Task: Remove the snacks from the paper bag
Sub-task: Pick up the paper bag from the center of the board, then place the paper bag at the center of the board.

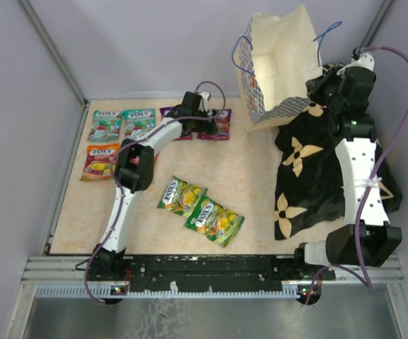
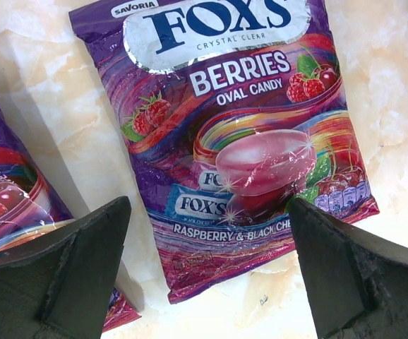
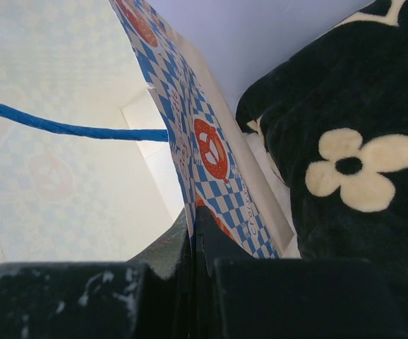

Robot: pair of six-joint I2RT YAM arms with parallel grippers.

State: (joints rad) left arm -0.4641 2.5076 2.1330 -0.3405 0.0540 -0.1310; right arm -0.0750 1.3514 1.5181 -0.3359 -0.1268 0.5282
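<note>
The paper bag (image 1: 278,63) stands open at the back right, its mouth tipped toward the camera; no packet shows inside it. My right gripper (image 1: 329,76) is shut on the bag's checkered side wall (image 3: 211,152), one finger inside and one outside. Its blue cord handle (image 3: 70,128) hangs across the inside. My left gripper (image 1: 207,116) is open and empty just above a purple berries packet (image 2: 239,141) lying flat on the table, with a second purple packet (image 2: 6,205) beside it. Two teal packets (image 1: 123,123), an orange-yellow one (image 1: 99,161) and two green ones (image 1: 200,208) lie on the table.
A black flower-patterned cloth (image 1: 317,169) covers the right side of the table under my right arm and shows beside the bag in the right wrist view (image 3: 345,141). Grey walls close in the back and sides. A metal rail (image 1: 211,272) runs along the near edge.
</note>
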